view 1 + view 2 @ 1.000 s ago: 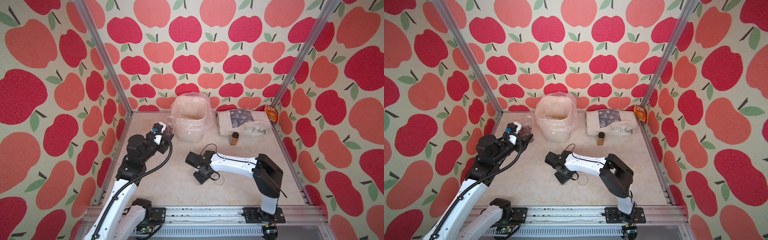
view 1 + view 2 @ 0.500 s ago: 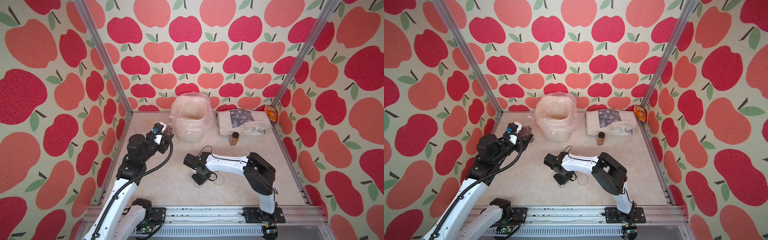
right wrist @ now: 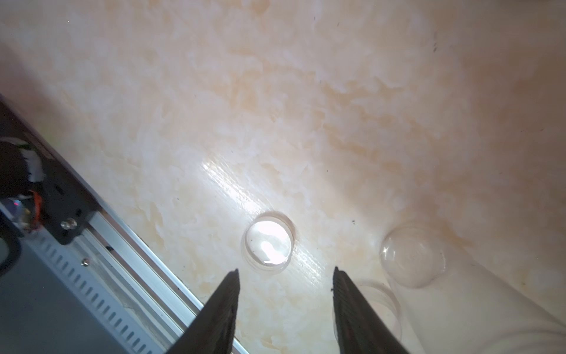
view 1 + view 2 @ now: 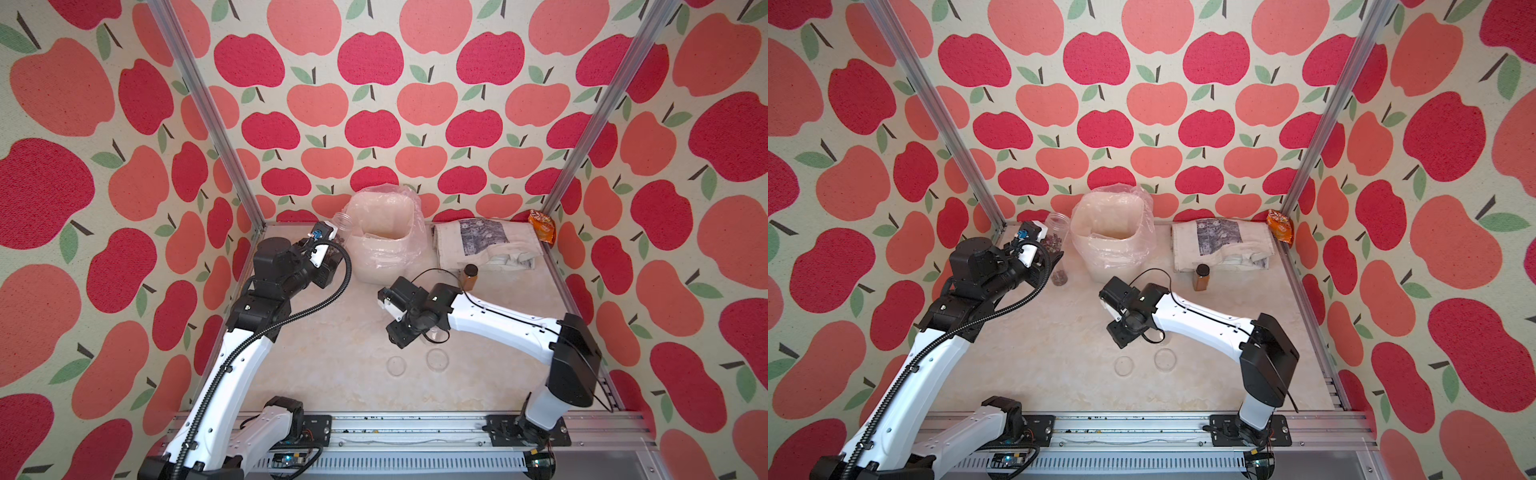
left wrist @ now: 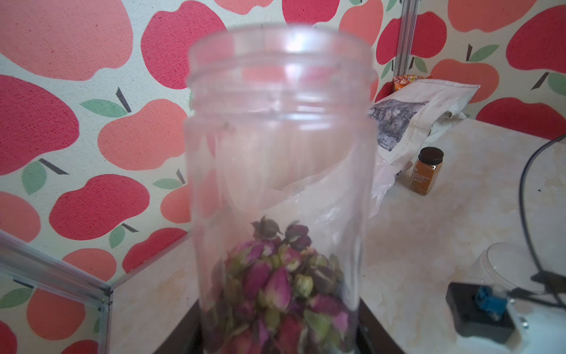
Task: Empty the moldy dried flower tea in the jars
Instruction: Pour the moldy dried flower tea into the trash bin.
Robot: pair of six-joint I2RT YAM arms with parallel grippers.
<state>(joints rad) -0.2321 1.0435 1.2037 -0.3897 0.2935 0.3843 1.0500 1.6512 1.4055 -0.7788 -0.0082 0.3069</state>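
My left gripper [image 4: 328, 266] [image 5: 275, 337] is shut on a clear, lidless jar [image 5: 280, 171] [image 4: 1057, 232], held upright just left of the bin. Dried flower tea [image 5: 275, 285], pink and purple buds, fills the bottom of it. My right gripper [image 3: 285, 269] [image 4: 399, 337] hangs open over the middle of the table with nothing between its fingers. Two clear lids [image 4: 395, 365] [image 4: 437, 359] lie flat on the table in front of it, one of them just past my fingertips [image 3: 268, 242]. An empty clear jar [image 5: 505, 263] stands beside the right wrist, partly hidden by the arm.
A white bin [image 4: 374, 270] [image 4: 1113, 262] with a plastic liner stands at the back middle. To its right lie a printed bag [image 4: 486, 245] and an orange packet [image 4: 542, 226]. An amber jar with a black cap [image 4: 470, 277] stands in front of the bag.
My right gripper has gone from shut to open and left a clear lid on the table beside the other lid. The left arm and its jar have moved up a little.
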